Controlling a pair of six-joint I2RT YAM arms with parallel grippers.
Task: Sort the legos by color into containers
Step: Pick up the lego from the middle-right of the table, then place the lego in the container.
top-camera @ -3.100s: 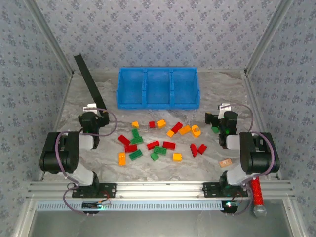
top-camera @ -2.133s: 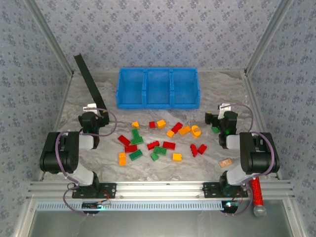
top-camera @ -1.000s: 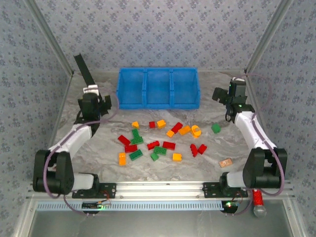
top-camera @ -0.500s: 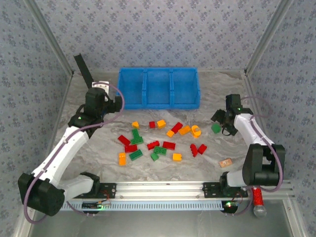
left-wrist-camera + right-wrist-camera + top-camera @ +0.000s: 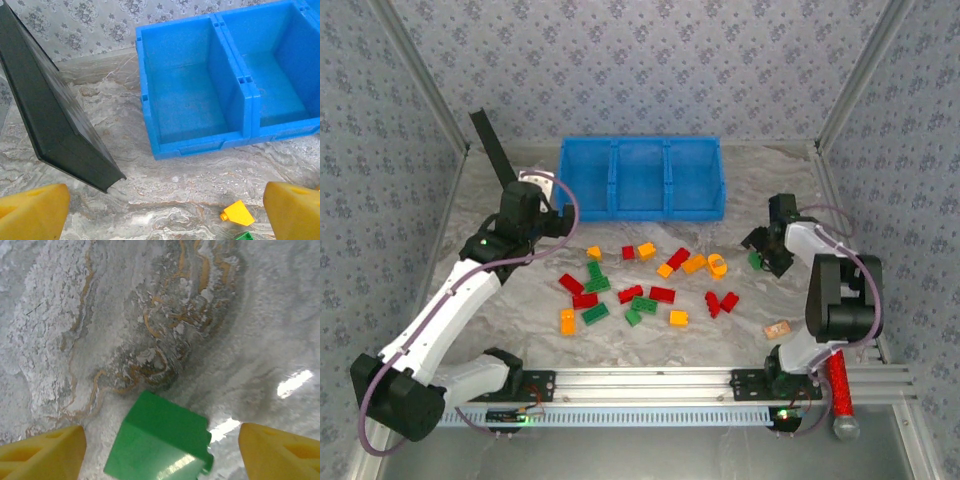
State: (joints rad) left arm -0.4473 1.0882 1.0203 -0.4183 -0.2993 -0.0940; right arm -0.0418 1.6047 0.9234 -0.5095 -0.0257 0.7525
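Observation:
Red, green and orange-yellow legos (image 5: 663, 294) lie scattered across the middle of the marble table. The blue three-compartment bin (image 5: 640, 213) stands at the back, and its left compartments (image 5: 145, 90) hold nothing. A single green brick (image 5: 755, 260) (image 5: 160, 440) lies apart on the right. My right gripper (image 5: 761, 256) (image 5: 160, 456) is low over it and open, one finger on each side with a gap to the brick. Open too, my left gripper (image 5: 556, 218) (image 5: 162, 215) hovers in front of the bin's left end, above bare table. A yellow brick (image 5: 238, 212) lies just ahead of it.
A black slanted panel (image 5: 498, 160) (image 5: 55, 125) leans at the back left beside the bin. A small tan block (image 5: 777, 328) lies near the right arm's base. A red glittery cylinder (image 5: 838, 390) lies off the table's front right. Patterned walls enclose three sides.
Both arms unfolded from their bases. The left gripper reached toward the bin's left front. The right swung to the back, then dropped over the green brick, its jaws narrowing.

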